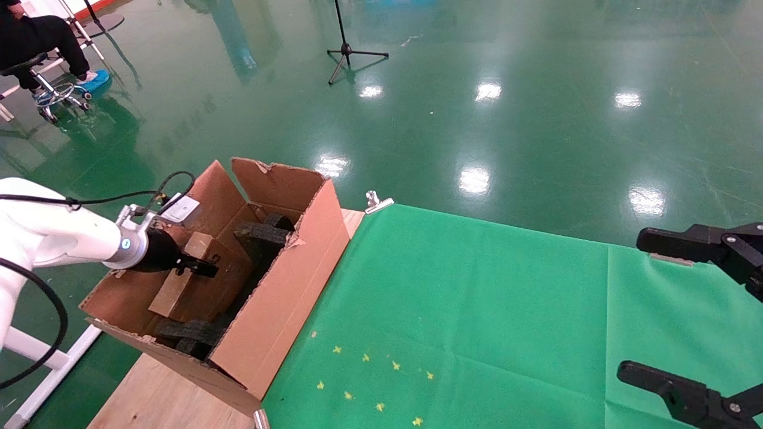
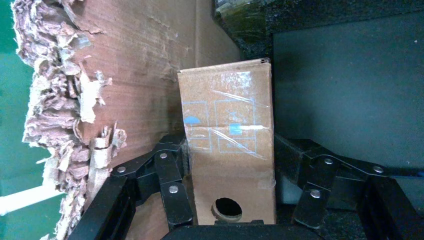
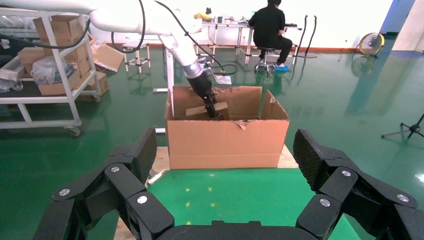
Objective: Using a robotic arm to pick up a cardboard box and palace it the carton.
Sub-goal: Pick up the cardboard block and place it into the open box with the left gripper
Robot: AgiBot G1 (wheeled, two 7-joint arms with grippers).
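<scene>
One small oblong cardboard box (image 2: 227, 155) is all I carry, and I judge it light and fairly stiff, a hollow shell that would dent if squeezed too hard; the clear tape wrapped over its brown faces looks slick, so the best hold is across the two long side faces, pads flat on them and low near the end with the round dark hole, which is where my left gripper (image 2: 232, 200) has it now, fingers (image 2: 172, 185) pressed against either flank and clamped on it. In looks it is plain brown board with a crisp folded end, faint blue printed squares under wrinkled tape, and that one dark round hole near my palm. Relative to the carton (image 1: 280, 298), the box sits inside, down between the upright flaps, tilted, beside the black foam blocks (image 1: 262, 235) and close to the carton's torn wall (image 2: 65, 125) on my arm's side; I cannot tell whether its underside already rests on the foam. The robotic arm (image 1: 53, 235) reaches over the carton's long left wall. My right gripper (image 3: 225, 165) hangs well apart from the carton, over the green cloth (image 1: 477, 310), jaws spread wide and holding nothing
</scene>
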